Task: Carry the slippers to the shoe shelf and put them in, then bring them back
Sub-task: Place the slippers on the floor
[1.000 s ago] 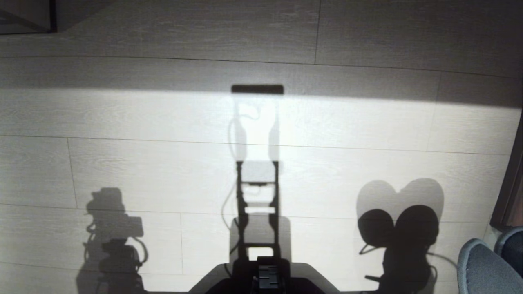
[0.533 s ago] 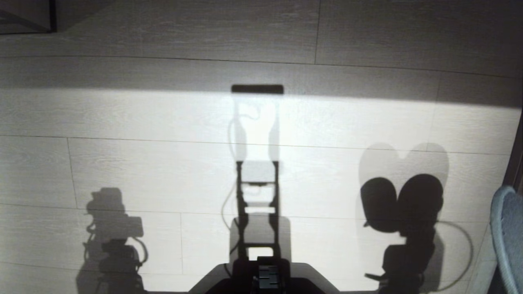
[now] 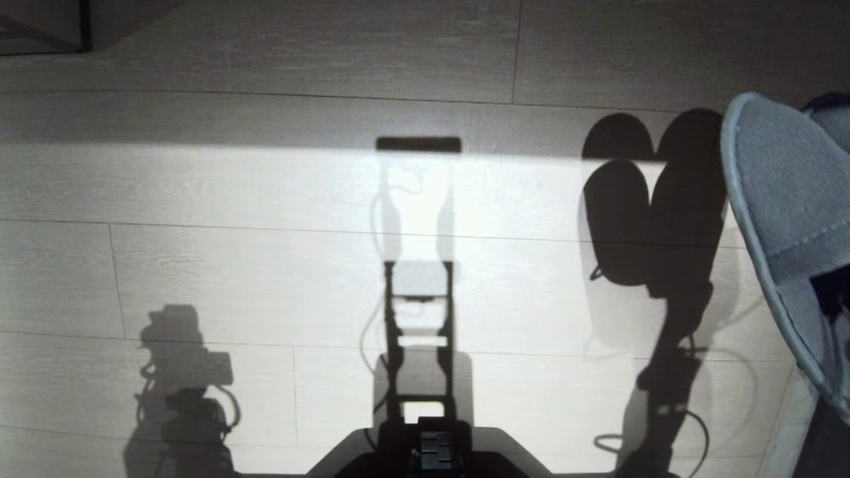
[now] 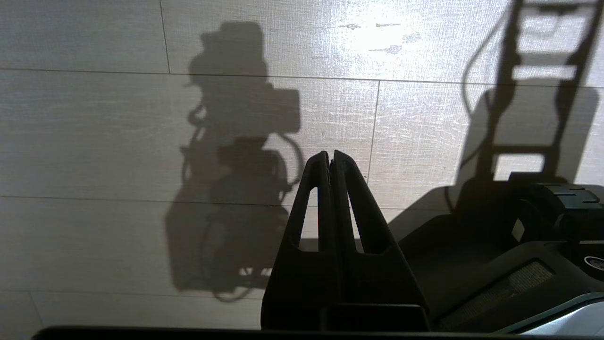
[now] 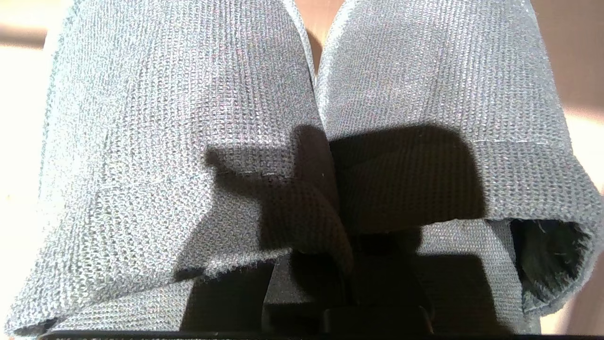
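Note:
The slippers (image 5: 188, 118) are a grey-blue woven pair that fills the right wrist view, toes pointing away and side by side. My right gripper (image 5: 337, 264) is shut on their inner edges where the two meet, its fingers mostly buried under the fabric. In the head view one slipper (image 3: 783, 199) hangs high at the right edge, with the other slipper (image 3: 830, 109) peeking out behind it. Their shadow (image 3: 654, 199) falls on the pale floor. My left gripper (image 4: 330, 156) hangs shut and empty over the floor at the left. The shoe shelf is out of view.
Pale wood-grain floor planks (image 3: 265, 279) spread ahead, lit by a bright band. My base (image 3: 431, 455) shows at the bottom centre. A dark furniture corner (image 3: 40, 26) sits at the far left. Shadows of my trunk and arms lie across the floor.
My right arm has lifted the slippers from the bottom right corner up to the right edge's upper half. Their shadow has slid away across the floor. The left arm has not moved.

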